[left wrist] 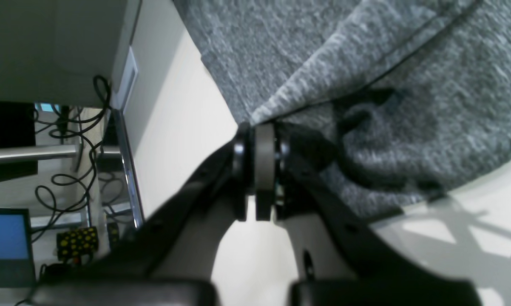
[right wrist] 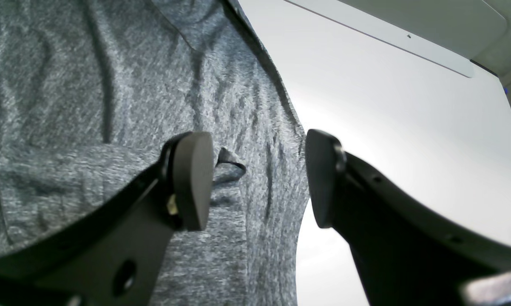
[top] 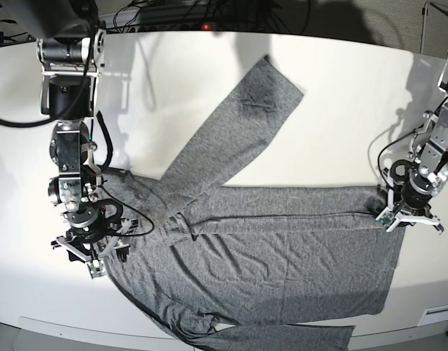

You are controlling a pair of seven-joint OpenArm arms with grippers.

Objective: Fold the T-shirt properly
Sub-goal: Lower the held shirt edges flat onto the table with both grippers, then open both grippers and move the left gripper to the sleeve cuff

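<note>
The charcoal-grey T-shirt [top: 268, 248] lies spread flat across the white table [top: 341, 110], one long sleeve [top: 239, 124] angled toward the back. At the shirt's right-hand corner in the base view, my left gripper [top: 411, 216] is shut. In the left wrist view its pads [left wrist: 264, 165] press together and pinch a fold of the T-shirt [left wrist: 408, 127] at the tips of the left gripper [left wrist: 259, 127]. My right gripper [top: 92, 252] is at the shirt's left edge. It stands open [right wrist: 259, 170] just above the T-shirt [right wrist: 89, 85], nothing between its fingers.
Cables [top: 173, 11] run along the table's back edge. In the left wrist view the table's side edge [left wrist: 128, 170] shows, with loose cables [left wrist: 68, 182] and a blue screen [left wrist: 4, 236] beyond it. Another sleeve [top: 282, 338] lies by the table's front edge.
</note>
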